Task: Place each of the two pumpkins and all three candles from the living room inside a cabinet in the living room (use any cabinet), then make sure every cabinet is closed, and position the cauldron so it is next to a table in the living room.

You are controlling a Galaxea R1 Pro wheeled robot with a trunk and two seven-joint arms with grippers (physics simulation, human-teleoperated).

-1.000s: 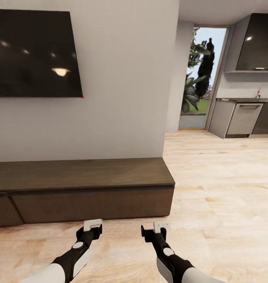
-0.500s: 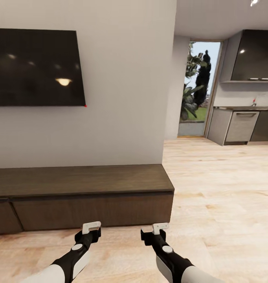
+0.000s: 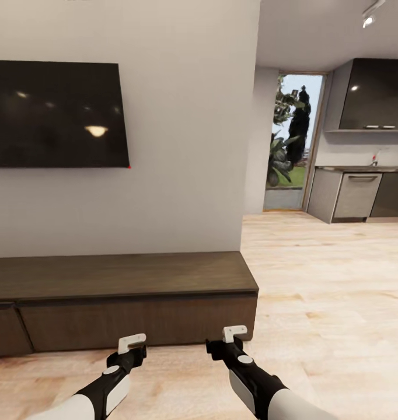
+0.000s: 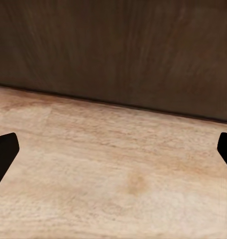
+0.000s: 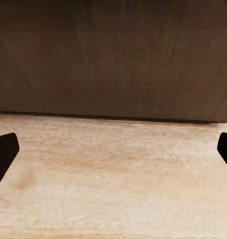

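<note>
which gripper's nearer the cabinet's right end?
Right. The right gripper hangs in front of the cabinet, just inside its right end. The left gripper hangs in front of its middle.

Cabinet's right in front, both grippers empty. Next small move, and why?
Probably turn away to look for pumpkins and candles: the cabinet looks shut, its top is bare, and the left gripper and right gripper are open, holding nothing.
</note>
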